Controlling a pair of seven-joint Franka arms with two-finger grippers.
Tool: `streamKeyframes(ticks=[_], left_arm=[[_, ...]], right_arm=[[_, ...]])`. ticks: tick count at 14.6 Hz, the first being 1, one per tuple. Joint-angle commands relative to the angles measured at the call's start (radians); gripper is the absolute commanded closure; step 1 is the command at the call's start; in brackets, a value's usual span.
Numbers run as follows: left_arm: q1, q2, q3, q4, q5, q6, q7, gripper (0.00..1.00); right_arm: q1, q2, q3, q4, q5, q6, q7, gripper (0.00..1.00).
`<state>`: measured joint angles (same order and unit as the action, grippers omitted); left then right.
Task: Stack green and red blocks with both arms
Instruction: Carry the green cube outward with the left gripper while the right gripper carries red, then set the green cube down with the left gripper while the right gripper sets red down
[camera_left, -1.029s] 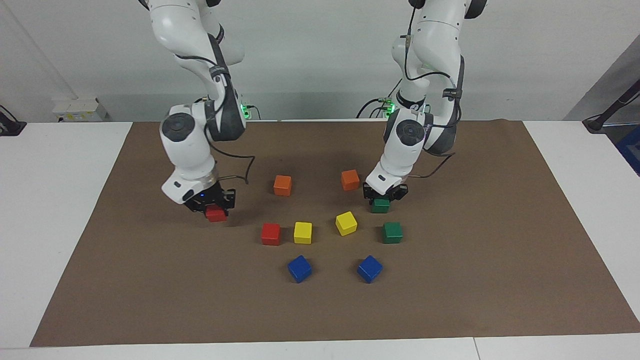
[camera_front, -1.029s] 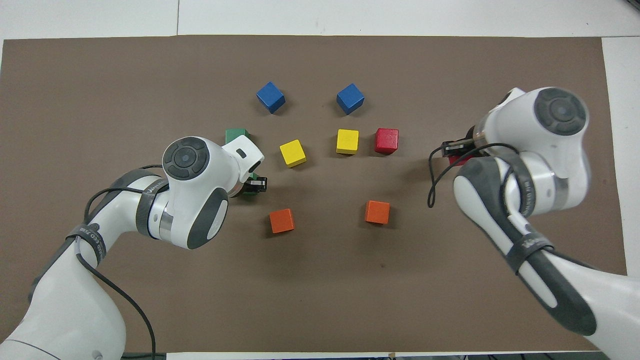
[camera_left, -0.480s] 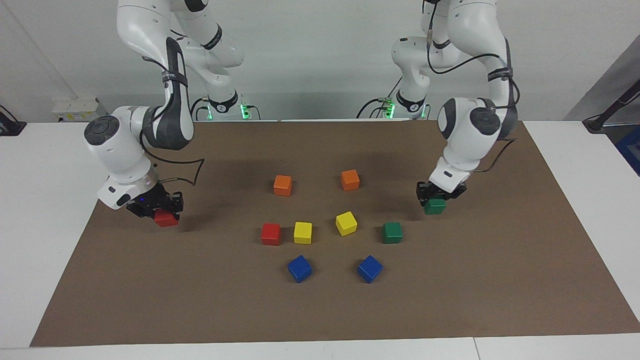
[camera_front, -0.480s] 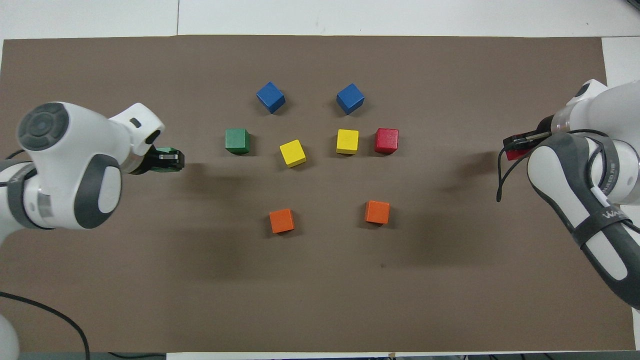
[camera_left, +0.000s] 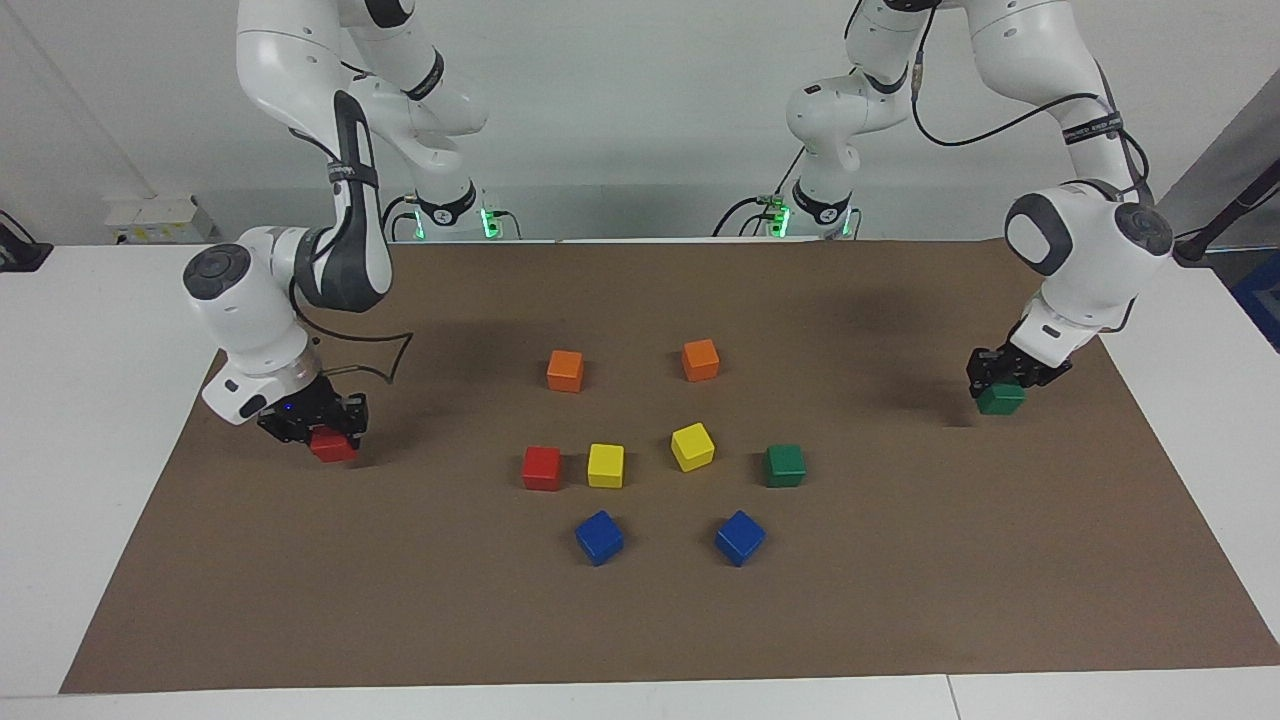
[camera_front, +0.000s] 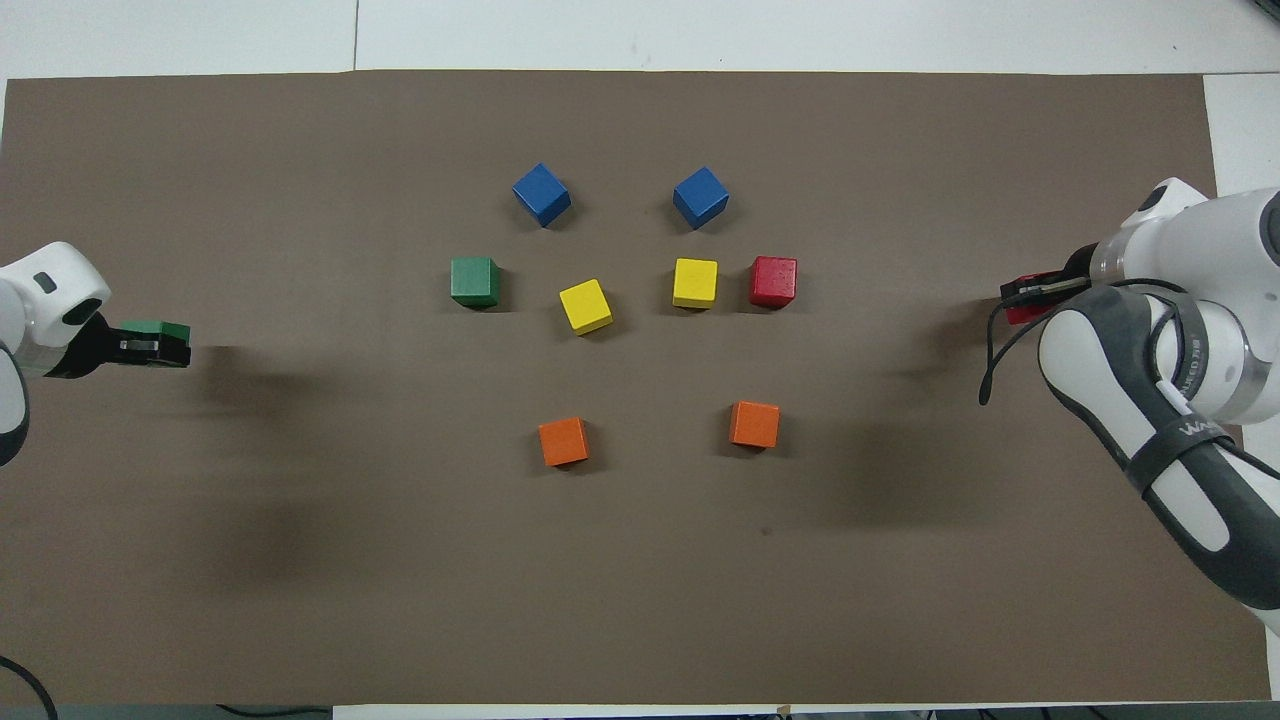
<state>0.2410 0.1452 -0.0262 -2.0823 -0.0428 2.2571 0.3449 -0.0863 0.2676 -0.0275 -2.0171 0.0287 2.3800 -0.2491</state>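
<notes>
My left gripper (camera_left: 1002, 388) is shut on a green block (camera_left: 1001, 398) and holds it just above the brown mat near the left arm's end; it also shows in the overhead view (camera_front: 150, 342). My right gripper (camera_left: 322, 432) is shut on a red block (camera_left: 333, 446), low over the mat near the right arm's end; the overhead view shows that block (camera_front: 1022, 311) partly hidden by the arm. A second green block (camera_left: 785, 465) and a second red block (camera_left: 541, 468) sit on the mat in the middle group.
Two yellow cubes (camera_left: 605, 465) (camera_left: 692, 446) sit between the loose red and green blocks. Two orange cubes (camera_left: 565, 370) (camera_left: 700, 359) lie nearer to the robots, two blue cubes (camera_left: 599, 537) (camera_left: 740, 537) farther. The brown mat (camera_left: 640, 620) covers the white table.
Both arms have swung outward from the middle group toward their own ends of the mat, each carrying its block. The left gripper moved farthest; the right gripper has nearly stopped and sunk slightly.
</notes>
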Motion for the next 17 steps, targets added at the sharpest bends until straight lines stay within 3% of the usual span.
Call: streamKeyframes(ticks=[1, 6, 7, 8, 13, 15, 16, 17], left_arm=[[0.043, 0.011, -0.015, -0.041, 0.014, 0.085, 0.006, 1.0], [0.046, 0.065, -0.015, -0.056, 0.012, 0.156, -0.001, 1.0], [0.046, 0.077, -0.015, -0.056, 0.012, 0.165, -0.001, 1.0], [0.046, 0.08, -0.014, -0.056, 0.012, 0.167, -0.001, 1.0], [0.046, 0.091, -0.014, -0.055, 0.012, 0.165, -0.024, 1.0], [0.044, 0.094, -0.014, -0.055, 0.021, 0.167, -0.024, 1.0], [0.043, 0.094, -0.014, -0.055, 0.04, 0.168, -0.024, 0.71], [0.044, 0.094, -0.014, -0.053, 0.05, 0.17, -0.023, 0.01]], right_arm=[[-0.015, 0.001, 0.011, -0.014, 0.022, 0.025, -0.013, 1.0], [-0.027, 0.018, 0.011, -0.017, 0.022, 0.027, -0.012, 0.99], [-0.026, 0.018, 0.011, -0.017, 0.022, 0.027, -0.01, 0.4], [-0.026, 0.018, 0.012, -0.017, 0.022, 0.025, -0.009, 0.0], [-0.015, 0.009, 0.012, -0.006, 0.022, 0.002, -0.004, 0.0], [-0.007, -0.022, 0.014, 0.064, 0.022, -0.115, -0.001, 0.0], [-0.006, -0.027, 0.014, 0.127, 0.022, -0.204, 0.008, 0.0], [-0.006, -0.028, 0.015, 0.199, 0.019, -0.29, 0.01, 0.0]])
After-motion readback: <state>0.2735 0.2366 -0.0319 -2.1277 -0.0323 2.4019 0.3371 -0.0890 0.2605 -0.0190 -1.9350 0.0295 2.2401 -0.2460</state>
